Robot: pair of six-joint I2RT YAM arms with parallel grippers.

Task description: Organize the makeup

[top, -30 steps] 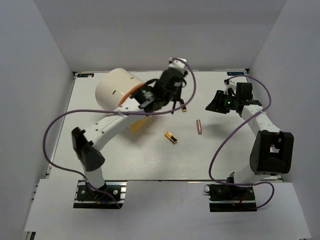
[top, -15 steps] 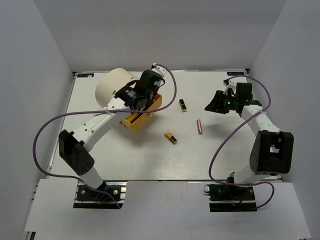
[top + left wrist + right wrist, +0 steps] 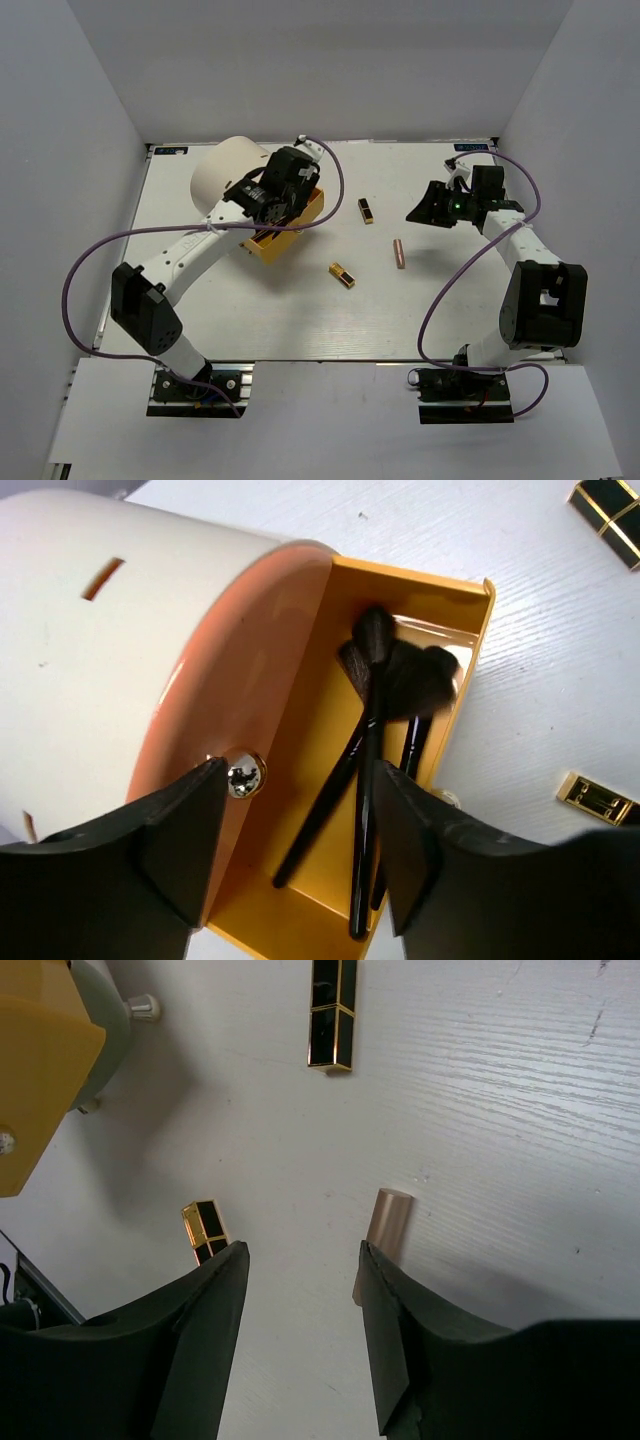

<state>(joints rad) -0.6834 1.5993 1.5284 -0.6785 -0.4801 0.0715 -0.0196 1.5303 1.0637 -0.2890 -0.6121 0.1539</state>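
Cream cylinder point(image 3: 225, 175), far left: brushes point(image 3: 365, 770) in its yellow drawer point(image 3: 300, 810); lipsticks point(image 3: 366, 210), rose-gold tube point(image 3: 385, 1225) loose mid-table.
Left gripper point(image 3: 300, 850), spread and empty, could jolt the drawer; right gripper point(image 3: 300, 1300), likewise spread and empty, could set the tube rolling.

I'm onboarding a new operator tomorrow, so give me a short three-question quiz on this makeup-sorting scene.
1. True or false: the black-handled brushes lie loose on the table.
2. How many gold-and-black lipsticks lie on the table? A one, B two, C four.
3. Fill in: the ___ end effector hovers over the yellow drawer.
Key: 1 false, they lie in the yellow drawer; 2 B; 3 the left end effector.
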